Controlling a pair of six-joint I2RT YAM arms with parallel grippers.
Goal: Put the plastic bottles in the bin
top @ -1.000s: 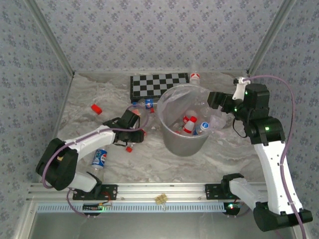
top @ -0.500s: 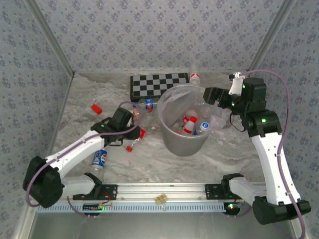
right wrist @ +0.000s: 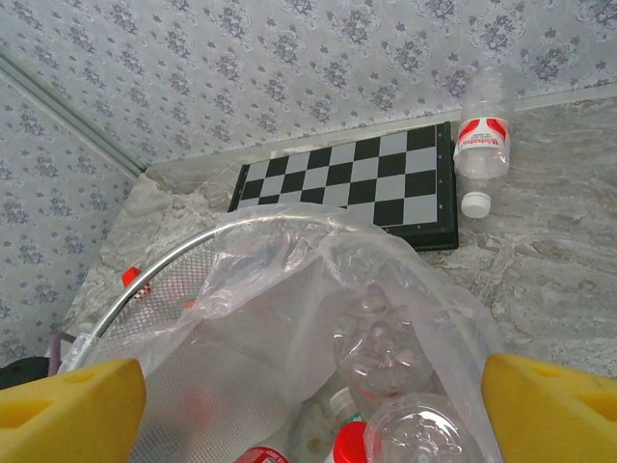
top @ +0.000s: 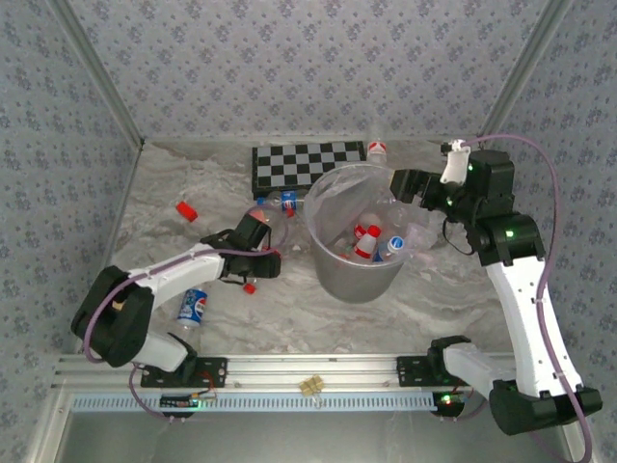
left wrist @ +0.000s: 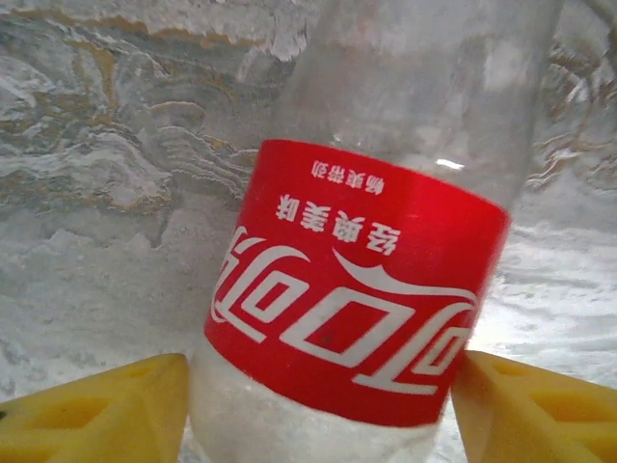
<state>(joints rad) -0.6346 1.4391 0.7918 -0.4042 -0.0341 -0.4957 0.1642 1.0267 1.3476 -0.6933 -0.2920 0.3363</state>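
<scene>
A clear bottle with a red Coca-Cola label lies on the marble table between the yellow fingers of my left gripper. That gripper is low and open, its pads close against the bottle's two sides, left of the bin. The grey bin, lined with a crinkly bag, holds several bottles. My right gripper hangs open and empty over the bin's right rim. In the right wrist view the right gripper looks down on the bagged bin rim and the bottles inside.
A checkerboard lies behind the bin, with a red-labelled bottle at its right end. Loose bottles lie at the board's left corner, at the far left and near my left arm's base. A red cap is on the table.
My left arm lifted, swung back and came down over the Coca-Cola bottle with its jaws wider. My right gripper shifted a little left over the bin rim, still open.
</scene>
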